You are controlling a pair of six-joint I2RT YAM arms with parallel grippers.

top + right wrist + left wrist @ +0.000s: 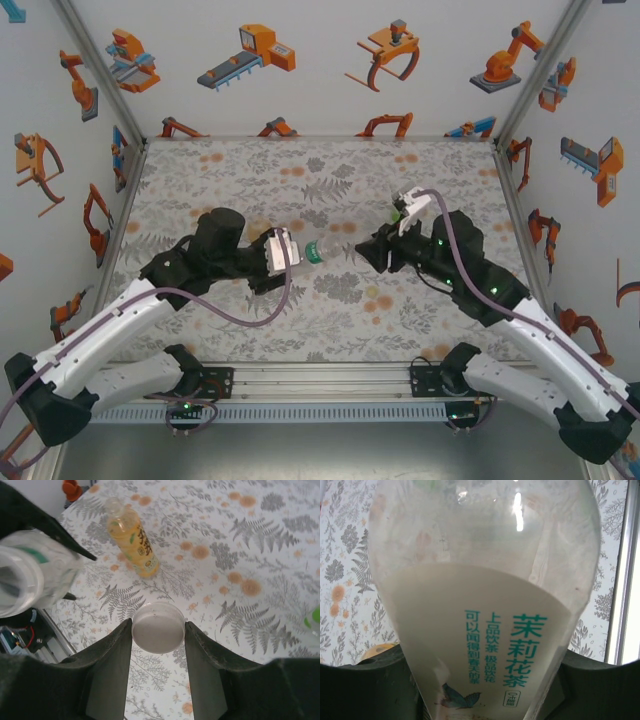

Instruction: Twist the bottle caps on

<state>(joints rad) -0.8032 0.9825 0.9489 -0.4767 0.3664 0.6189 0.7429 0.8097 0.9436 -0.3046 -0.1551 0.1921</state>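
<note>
My left gripper [290, 252] is shut on the slim clear bottle [316, 251], holding it level with its neck pointing right. In the left wrist view the bottle [485, 605] carries a white label with teal print, and dark fingers [365, 685] press on either side. My right gripper [368, 247] is shut on a white cap [158, 628], pinched between its fingers [107, 665]. The cap sits just right of the clear bottle's open mouth [17, 582]. The amber-yellow bottle [132, 540] stands uncapped on the table beyond. A bit of the green bottle [315, 615] shows at the right edge.
The flowered tabletop [330, 180] is walled on three sides by white panels with robot pictures. A metal rail [320, 380] runs along the near edge between the arm bases. A small green object [395, 213] sits behind the right wrist.
</note>
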